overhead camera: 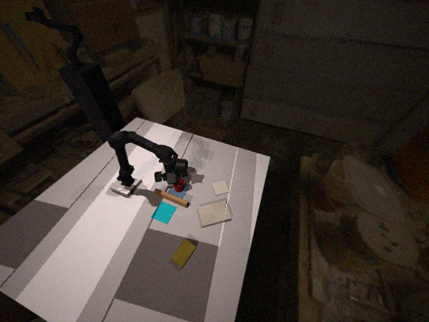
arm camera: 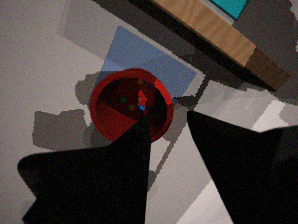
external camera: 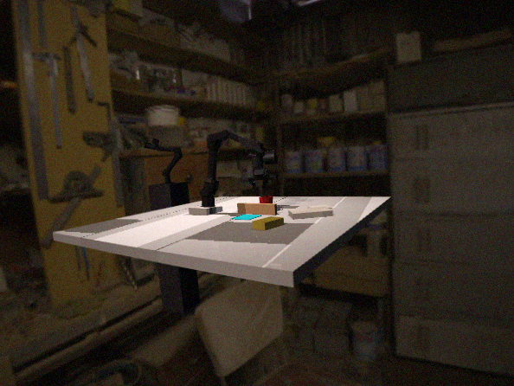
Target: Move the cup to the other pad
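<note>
The red cup (overhead camera: 179,186) (external camera: 267,200) (arm camera: 112,125) stands upright on the blue pad (overhead camera: 175,193) (arm camera: 142,50). Several small marbles (arm camera: 141,107) show inside it in the wrist view. My gripper (arm camera: 168,118) is partly open, pointing down over the cup, with nothing held. In the wrist view one fingertip overlaps the cup's inside and the other lies beyond its rim; how far the tips are above or beside the rim, I cannot tell. The other pad, cyan (overhead camera: 164,213) (external camera: 247,217) (arm camera: 229,6), lies bare across the wooden bar.
The wooden bar (overhead camera: 172,198) (external camera: 256,209) (arm camera: 215,32) stands between the two pads. A pale flat block (overhead camera: 214,214) (external camera: 311,213) and a smaller pale square (overhead camera: 220,187) lie to the right in the top view. A yellow block (overhead camera: 184,253) (external camera: 268,223) lies farther from the arm.
</note>
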Available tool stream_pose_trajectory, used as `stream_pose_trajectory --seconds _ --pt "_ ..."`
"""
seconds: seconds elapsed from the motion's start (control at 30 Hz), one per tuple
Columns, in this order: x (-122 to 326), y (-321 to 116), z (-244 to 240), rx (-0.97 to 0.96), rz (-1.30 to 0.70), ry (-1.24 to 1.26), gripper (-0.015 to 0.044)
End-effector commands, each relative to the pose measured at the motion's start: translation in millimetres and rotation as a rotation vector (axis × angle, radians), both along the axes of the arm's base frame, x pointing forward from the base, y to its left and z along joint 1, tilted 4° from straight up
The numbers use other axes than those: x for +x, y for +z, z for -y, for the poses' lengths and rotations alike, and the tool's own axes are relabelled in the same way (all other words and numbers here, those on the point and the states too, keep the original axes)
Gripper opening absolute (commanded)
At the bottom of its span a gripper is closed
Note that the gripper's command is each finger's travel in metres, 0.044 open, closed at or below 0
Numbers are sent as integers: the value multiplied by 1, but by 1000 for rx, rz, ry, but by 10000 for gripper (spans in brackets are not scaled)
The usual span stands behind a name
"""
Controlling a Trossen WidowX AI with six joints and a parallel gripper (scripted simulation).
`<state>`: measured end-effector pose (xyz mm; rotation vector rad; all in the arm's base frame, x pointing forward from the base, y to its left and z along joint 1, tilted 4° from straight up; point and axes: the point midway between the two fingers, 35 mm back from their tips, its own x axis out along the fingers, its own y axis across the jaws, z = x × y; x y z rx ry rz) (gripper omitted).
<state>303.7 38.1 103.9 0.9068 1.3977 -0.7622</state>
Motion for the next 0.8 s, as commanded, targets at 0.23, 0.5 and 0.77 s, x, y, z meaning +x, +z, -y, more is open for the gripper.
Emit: stream_pose_trajectory --seconds 0.23,0.5,0.77 --pt "1 -19 -2 3 -4 -3 148" --pt "1 -32 -3 3 -4 -3 148" --pt "1 -45 -4 3 -4 -3 148"
